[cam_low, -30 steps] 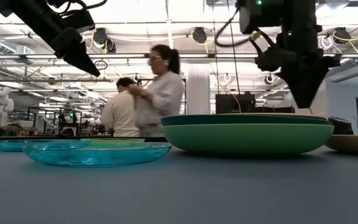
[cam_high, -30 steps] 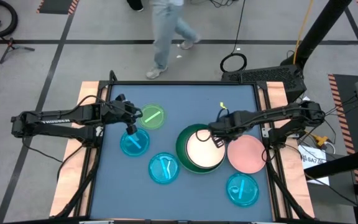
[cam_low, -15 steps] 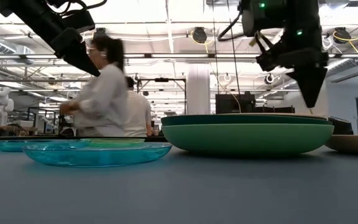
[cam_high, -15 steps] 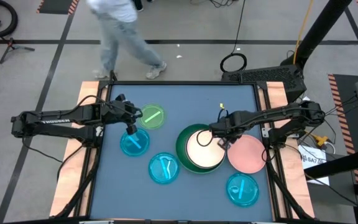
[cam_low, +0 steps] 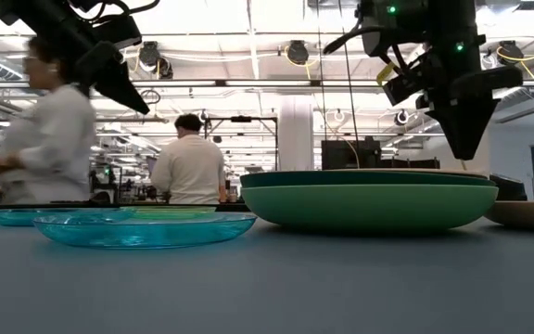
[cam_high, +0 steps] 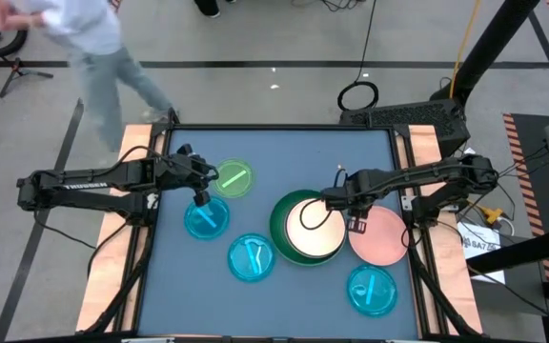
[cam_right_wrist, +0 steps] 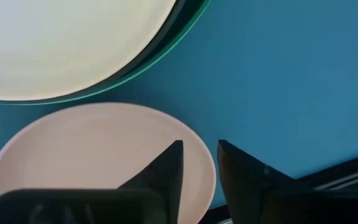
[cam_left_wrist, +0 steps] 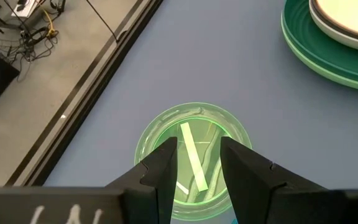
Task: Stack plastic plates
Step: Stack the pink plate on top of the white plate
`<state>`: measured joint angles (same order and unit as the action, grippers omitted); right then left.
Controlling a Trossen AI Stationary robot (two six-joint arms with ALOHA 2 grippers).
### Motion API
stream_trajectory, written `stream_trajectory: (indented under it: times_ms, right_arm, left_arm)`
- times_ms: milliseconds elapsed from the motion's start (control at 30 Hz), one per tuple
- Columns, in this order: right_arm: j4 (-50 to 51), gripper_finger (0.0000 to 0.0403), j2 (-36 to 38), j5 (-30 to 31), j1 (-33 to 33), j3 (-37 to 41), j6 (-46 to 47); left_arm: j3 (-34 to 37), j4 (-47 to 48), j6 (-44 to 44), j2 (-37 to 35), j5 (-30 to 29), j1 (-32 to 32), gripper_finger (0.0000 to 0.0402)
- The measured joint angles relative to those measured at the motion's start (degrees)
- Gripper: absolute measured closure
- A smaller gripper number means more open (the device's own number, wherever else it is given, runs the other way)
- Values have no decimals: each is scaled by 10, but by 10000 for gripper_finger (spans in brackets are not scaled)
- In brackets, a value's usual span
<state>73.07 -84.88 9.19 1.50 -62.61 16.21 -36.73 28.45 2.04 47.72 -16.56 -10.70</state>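
A stack (cam_high: 308, 229) of two large green plates with a white plate on top stands right of the table's middle; the low view shows it (cam_low: 369, 202) flat on the table. A pink plate (cam_high: 381, 238) lies just to its right. My right gripper (cam_right_wrist: 199, 163) hangs open, pointing down, above the pink plate's rim (cam_right_wrist: 207, 163) beside the stack, well clear of both (cam_low: 459, 148). A lime plate (cam_left_wrist: 194, 155) and three cyan plates (cam_high: 206, 219) (cam_high: 252, 257) (cam_high: 372, 291) lie apart. My left gripper (cam_left_wrist: 197, 163) hovers open high over the lime plate.
The blue table top (cam_high: 284, 157) lies bare at the far side, framed by raised rails (cam_high: 403, 152). Behind the table people stand and walk (cam_low: 188, 167). Cables and equipment lie on the floor past the far right corner (cam_high: 403, 114).
My right gripper has rolled about its downward-pointing axis while staying over the gap between the stack and the pink plate. No plate has moved. A person has walked past the table's far side toward the left.
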Motion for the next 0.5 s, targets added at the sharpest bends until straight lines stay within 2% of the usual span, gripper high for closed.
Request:
stream_trajectory:
  times_ms: [267,500]
  right_arm:
    - [-16,254,0,0,0,0,-6]
    - [-24,247,0,18,0,0,-4]
  left_arm:
    - [0,0,-3,0,0,0,273]
    - [0,0,-3,0,0,0,273]
